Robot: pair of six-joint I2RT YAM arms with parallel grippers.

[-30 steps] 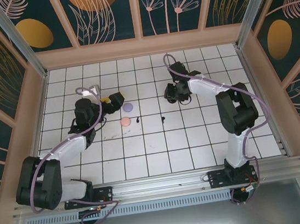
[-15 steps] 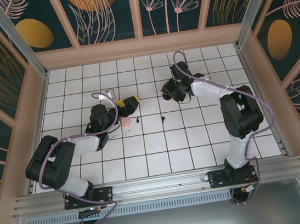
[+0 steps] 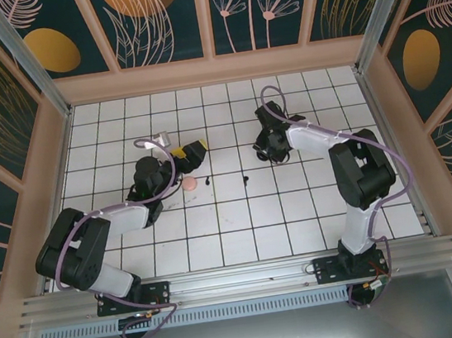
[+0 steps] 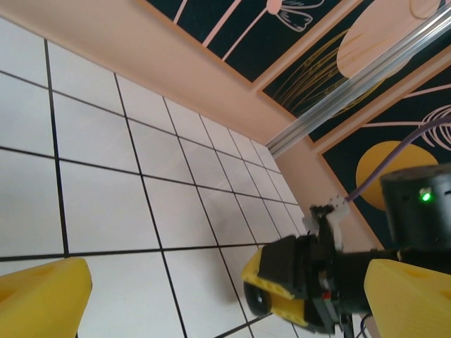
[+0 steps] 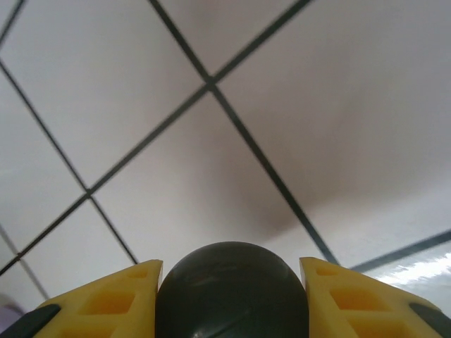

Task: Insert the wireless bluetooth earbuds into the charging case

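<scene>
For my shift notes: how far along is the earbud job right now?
Nothing looks done: a black earbud and a second earbud lie loose on the tiles near the pink case. In hand: the right gripper clamps a dark round object, likely a case; the left gripper is open. Left: seating every earbud.

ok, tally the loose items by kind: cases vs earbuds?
Cases: 3, pink and purple cases on the tiles, dark round case in the right gripper.
Earbuds: 2, left earbud and right earbud, both tiny and dark-looking.
Total: 5.
</scene>
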